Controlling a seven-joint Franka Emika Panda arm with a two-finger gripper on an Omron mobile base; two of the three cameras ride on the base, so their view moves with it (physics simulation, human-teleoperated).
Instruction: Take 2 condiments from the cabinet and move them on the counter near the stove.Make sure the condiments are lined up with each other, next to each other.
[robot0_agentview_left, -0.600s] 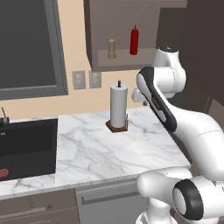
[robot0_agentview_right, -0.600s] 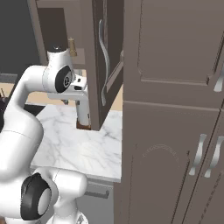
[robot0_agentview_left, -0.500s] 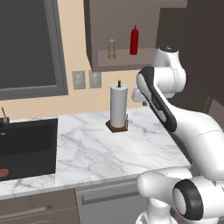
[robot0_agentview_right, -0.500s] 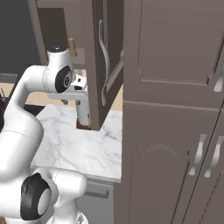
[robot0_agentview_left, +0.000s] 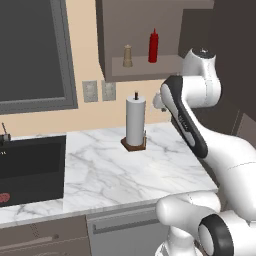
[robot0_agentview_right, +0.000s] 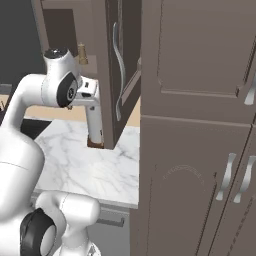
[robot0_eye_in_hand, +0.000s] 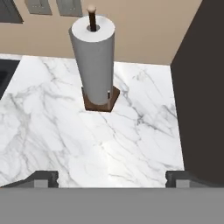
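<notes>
Red bottle (robot0_agentview_left: 153, 46) and tan shaker (robot0_agentview_left: 127, 56) both up on the cabinet (robot0_agentview_left: 142, 35) shelf, standing upright, near each other w/ a gap between, shaker on the left. From the right base cam, shaker (robot0_agentview_right: 82, 53) peeking out behind the open cabinet door (robot0_agentview_right: 116, 70).

Gripper (robot0_eye_in_hand: 111, 178) spread wide, nothing between the fingers, hovering over the marble top (robot0_agentview_left: 130, 170) below the shelf, pointed down at the paper towel roll (robot0_eye_in_hand: 93, 58) on its wooden base. Roll upright near the back wall, directly under the cabinet, prob the main thing in the way on that stretch of marble.

Black sink (robot0_agentview_left: 31, 170) at the left w/ something small and reddish in it, too blurry to tell what. Two wall outlets (robot0_agentview_left: 99, 90) behind the roll, dark window (robot0_agentview_left: 32, 52) above the sink. Tall dark cupboards (robot0_agentview_right: 200, 130) on the right.
</notes>
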